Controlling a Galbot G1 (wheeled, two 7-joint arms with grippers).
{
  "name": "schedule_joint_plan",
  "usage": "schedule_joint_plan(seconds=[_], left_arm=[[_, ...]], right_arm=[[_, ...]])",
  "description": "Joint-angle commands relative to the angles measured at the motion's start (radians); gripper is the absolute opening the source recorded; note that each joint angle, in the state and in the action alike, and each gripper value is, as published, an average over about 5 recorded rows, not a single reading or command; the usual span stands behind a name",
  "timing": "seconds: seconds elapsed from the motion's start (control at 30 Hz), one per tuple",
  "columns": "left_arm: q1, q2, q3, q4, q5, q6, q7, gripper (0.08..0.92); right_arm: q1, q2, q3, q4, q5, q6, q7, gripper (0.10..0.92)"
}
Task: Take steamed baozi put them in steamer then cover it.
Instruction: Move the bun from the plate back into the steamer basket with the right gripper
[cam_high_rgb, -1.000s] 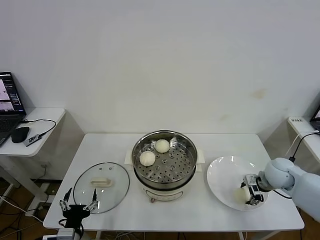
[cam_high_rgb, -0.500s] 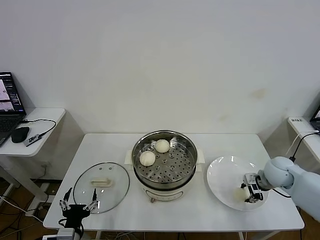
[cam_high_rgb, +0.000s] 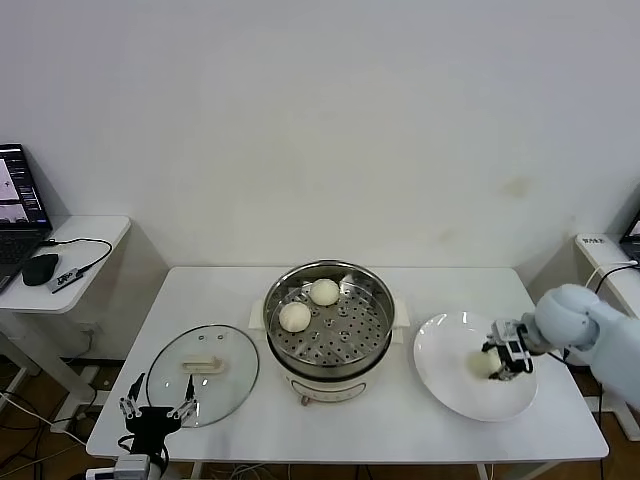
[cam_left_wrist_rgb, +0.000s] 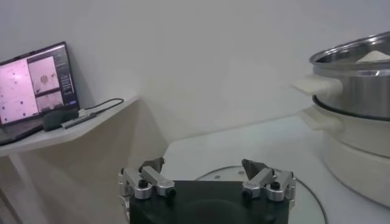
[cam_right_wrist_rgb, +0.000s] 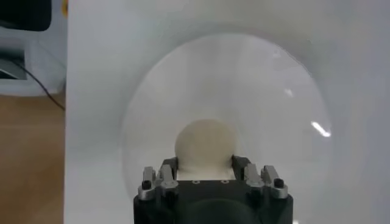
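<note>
Two steamed baozi (cam_high_rgb: 324, 292) (cam_high_rgb: 295, 316) lie on the perforated tray of the steel steamer (cam_high_rgb: 275, 340) at the table's middle. To its right, over the white plate (cam_high_rgb: 445, 345), my right gripper (cam_high_rgb: 492, 360) is shut on a third baozi (cam_high_rgb: 481, 366). In the right wrist view that round baozi (cam_right_wrist_rgb: 205, 143) sits between the fingers of the right gripper (cam_right_wrist_rgb: 205, 163), with the plate (cam_right_wrist_rgb: 274, 103) beneath it. The cover (cam_high_rgb: 232, 352), a glass lid with a cream handle, lies flat left of the steamer. My left gripper (cam_high_rgb: 155, 408) (cam_left_wrist_rgb: 204, 167) is open at the front left edge, beside the cover (cam_left_wrist_rgb: 304, 201).
A side table (cam_high_rgb: 90, 235) at the far left holds a laptop (cam_high_rgb: 20, 200), a mouse (cam_high_rgb: 40, 268) and a cable. Another small table (cam_high_rgb: 600, 255) stands at the far right. The steamer wall (cam_left_wrist_rgb: 359, 79) shows in the left wrist view.
My right gripper has shut on the baozi on the plate and carried it up and toward the back of the plate. The left arm has not moved.
</note>
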Motion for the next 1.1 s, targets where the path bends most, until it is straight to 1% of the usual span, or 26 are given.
schedule_joint_plan(seconds=[0.03, 0.23, 0.43, 0.73, 0.93, 1.1], left_arm=[[-0.005, -0.002, 0.006, 0.004, 0.001, -0.001, 0.0, 0.823], [-0.008, 0.001, 0.009, 0.003, 0.001, 0.0, 0.001, 0.823], [-0.007, 0.002, 0.01, 0.003, 0.002, 0.0, 0.001, 0.823], [-0.007, 0.002, 0.002, 0.003, 0.0, 0.001, 0.001, 0.823], [-0.003, -0.001, -0.01, -0.002, -0.003, 0.0, 0.001, 0.823], [-0.002, -0.003, -0.013, -0.01, -0.003, 0.001, 0.002, 0.823]], right_arm=[[0.281, 0.003, -0.08, 0.006, 0.099, -0.003, -0.01, 0.568], [0.392, 0.029, -0.113, 0.015, 0.152, -0.012, -0.008, 0.568], [0.536, 0.077, -0.23, 0.04, 0.196, -0.019, 0.001, 0.568], [0.725, 0.245, -0.415, 0.055, 0.264, -0.023, 0.034, 0.568], [0.729, 0.363, -0.485, 0.07, 0.317, -0.002, 0.073, 0.568], [0.672, 0.408, -0.546, 0.091, 0.324, 0.053, 0.097, 0.568]])
